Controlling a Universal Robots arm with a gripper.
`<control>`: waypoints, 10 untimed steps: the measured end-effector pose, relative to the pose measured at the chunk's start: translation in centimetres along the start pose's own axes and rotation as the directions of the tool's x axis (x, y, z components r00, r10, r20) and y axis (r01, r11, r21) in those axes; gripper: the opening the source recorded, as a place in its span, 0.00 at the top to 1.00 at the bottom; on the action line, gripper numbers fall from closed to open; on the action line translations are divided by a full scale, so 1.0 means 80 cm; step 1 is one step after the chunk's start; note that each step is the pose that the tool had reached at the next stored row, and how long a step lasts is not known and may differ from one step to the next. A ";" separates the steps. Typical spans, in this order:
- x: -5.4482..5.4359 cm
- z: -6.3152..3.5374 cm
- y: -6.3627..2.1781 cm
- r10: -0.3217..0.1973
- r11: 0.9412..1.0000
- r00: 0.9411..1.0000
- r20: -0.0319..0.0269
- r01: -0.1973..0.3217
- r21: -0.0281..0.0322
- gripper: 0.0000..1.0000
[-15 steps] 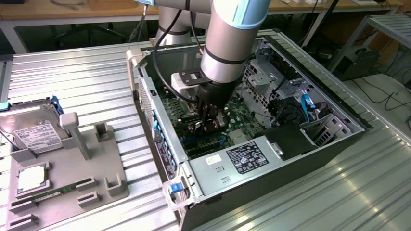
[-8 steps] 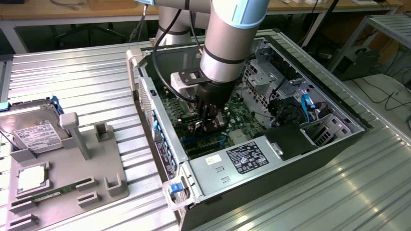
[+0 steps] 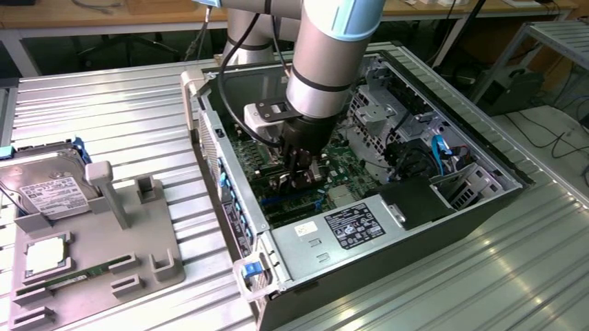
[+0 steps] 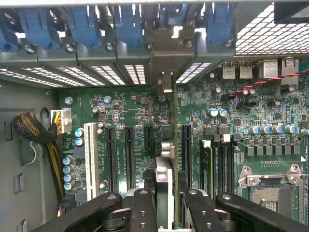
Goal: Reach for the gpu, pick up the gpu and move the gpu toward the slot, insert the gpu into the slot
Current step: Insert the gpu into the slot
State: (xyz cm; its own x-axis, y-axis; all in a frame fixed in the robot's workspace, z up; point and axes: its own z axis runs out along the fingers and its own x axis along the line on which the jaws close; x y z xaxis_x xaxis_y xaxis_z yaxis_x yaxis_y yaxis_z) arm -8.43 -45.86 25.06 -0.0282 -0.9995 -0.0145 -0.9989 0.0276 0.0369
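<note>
A: Nearest the wrist camera, what is shown?

B: My gripper [image 4: 164,203], dark fingers [image 4: 142,208] partly closed on the gpu [image 4: 164,179]. The card is seen edge-on, running away from the lens toward its silvery bracket [image 4: 162,79] at the rear wall of the case [image 4: 270,34].

A: And in the exterior view?

B: My gripper [image 3: 301,181] reaches down inside the open case [image 3: 478,196], low over the board [image 3: 345,165], with the card between the fingers. The hard drive [image 3: 51,193] sits well apart on the grey tray [image 3: 138,241], at the exterior view's left.

A: Where is the card relative to the slot?

B: It stands upright among the long expansion connectors, just beside a dark slot [image 4: 185,147]. I cannot tell whether its edge has entered a groove; the card itself hides the contact line.

A: How is this step done well?

B: I judge three points. Keep the card square to the board, not tilted. Keep its long edge parallel to the groove, with the bracket meeting the rear opening. Press straight and evenly, since a skewed push could jam one end.
</note>
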 end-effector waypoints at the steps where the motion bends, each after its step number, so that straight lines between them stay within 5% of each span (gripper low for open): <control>1: 0.000 0.000 0.000 0.000 1.000 1.000 0.000 0.000 0.000 0.73; 10: 0.000 0.000 0.000 0.000 1.000 1.000 0.000 0.000 0.000 0.73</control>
State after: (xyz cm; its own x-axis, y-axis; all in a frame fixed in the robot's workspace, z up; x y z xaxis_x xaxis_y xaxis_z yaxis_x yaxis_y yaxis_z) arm -8.46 -45.85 25.05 -0.0280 -0.9995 -0.0145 -0.9989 0.0275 0.0369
